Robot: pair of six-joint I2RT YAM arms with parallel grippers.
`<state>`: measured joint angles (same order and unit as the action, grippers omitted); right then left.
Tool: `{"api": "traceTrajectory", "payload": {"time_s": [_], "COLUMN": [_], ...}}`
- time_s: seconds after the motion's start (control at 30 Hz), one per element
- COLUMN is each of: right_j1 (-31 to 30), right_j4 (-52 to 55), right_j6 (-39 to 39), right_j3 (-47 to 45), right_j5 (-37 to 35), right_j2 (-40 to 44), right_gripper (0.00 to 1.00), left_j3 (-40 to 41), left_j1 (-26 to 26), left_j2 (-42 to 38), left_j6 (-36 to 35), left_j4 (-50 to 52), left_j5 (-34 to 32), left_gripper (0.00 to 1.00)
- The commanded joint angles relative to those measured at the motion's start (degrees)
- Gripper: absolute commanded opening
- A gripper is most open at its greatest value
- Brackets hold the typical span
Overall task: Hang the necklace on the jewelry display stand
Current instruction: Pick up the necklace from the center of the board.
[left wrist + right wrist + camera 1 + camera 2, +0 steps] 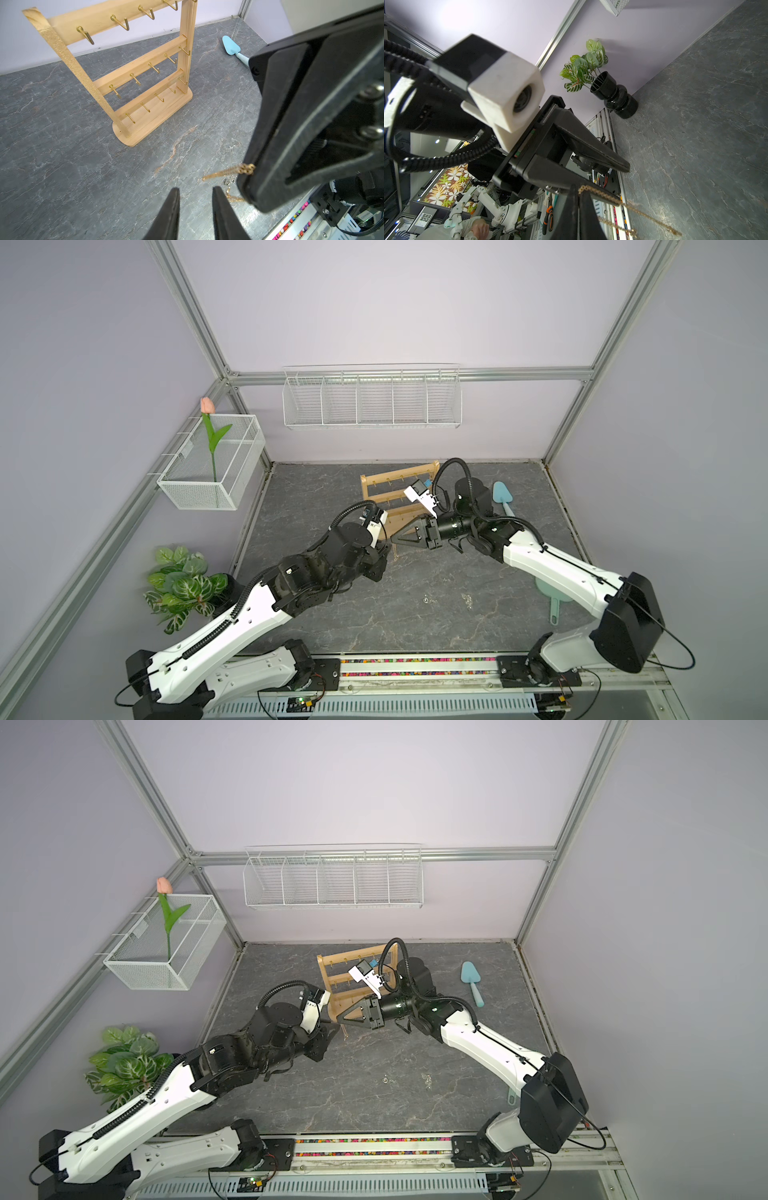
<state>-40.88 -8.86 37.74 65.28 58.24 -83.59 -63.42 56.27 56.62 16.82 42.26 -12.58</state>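
The jewelry display stand (384, 489) (332, 969) (135, 68) is a light wooden rack with gold hooks, upright at the back middle of the grey table. A thin gold necklace (220, 173) (643, 214) hangs toward the table from my right gripper (578, 188) (392, 540) (338, 1020), which is shut on the chain just in front of the stand's base. My left gripper (195, 188) (384, 553) is close beside it, open. Nothing lies between its fingers, and the chain dangles next to one of them.
A light blue spatula (503, 497) (230, 47) lies right of the stand. A green utensil handle (552, 610) shows under the right arm. A white wire basket (372, 400) hangs on the back wall, a mesh basket with a tulip (212, 464) and a potted plant (183, 585) stand at the left.
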Motion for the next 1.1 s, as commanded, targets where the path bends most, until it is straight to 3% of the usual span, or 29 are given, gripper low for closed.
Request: {"api": "traceTrajectory", "payload": {"time_s": [0.0, 0.87, 1.07], "right_j1": [-0.5, -1.4, -1.5], "right_j4": [-2.0, -4.2, -3.8], "right_j6": [0.8, 2.7, 2.9], "right_j3": [1.0, 1.3, 1.6], "right_j5": [1.3, 1.4, 0.4], "right_j2": [-0.5, -1.7, -1.9], "right_gripper": [0.07, 0.07, 0.07], "left_j3": [-0.1, 0.9, 1.4], "left_j1": [-0.3, -0.6, -0.6], "left_j2": [0.2, 0.0, 0.4], "left_j6": [-0.9, -0.8, -0.5], "left_j4": [-1.0, -1.9, -2.4], "left_j5": [-0.2, -1.2, 1.2], "left_gripper": [0.3, 0.24, 0.24]}}
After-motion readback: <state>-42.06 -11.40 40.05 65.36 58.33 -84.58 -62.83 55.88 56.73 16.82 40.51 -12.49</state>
